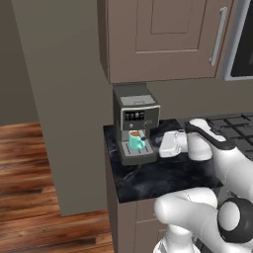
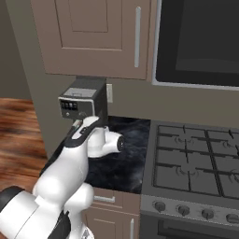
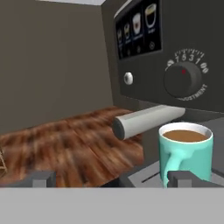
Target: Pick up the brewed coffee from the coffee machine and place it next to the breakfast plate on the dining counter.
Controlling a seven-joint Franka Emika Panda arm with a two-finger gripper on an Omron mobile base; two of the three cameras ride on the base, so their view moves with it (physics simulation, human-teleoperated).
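Overhead, brown cabinets (image 1: 163, 39) — black worktop (image 1: 163, 175)

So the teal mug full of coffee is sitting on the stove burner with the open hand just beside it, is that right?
Not quite. The teal mug of coffee sits on the drip tray of the coffee machine, not on the stove burner; the left base view shows it. The open hand is indeed just beside it.

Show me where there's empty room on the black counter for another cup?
The counter is bare in front of the coffee machine, out to its near edge. It is crowded at the drip tray, where the mug sits and the open fingers wait beside it.
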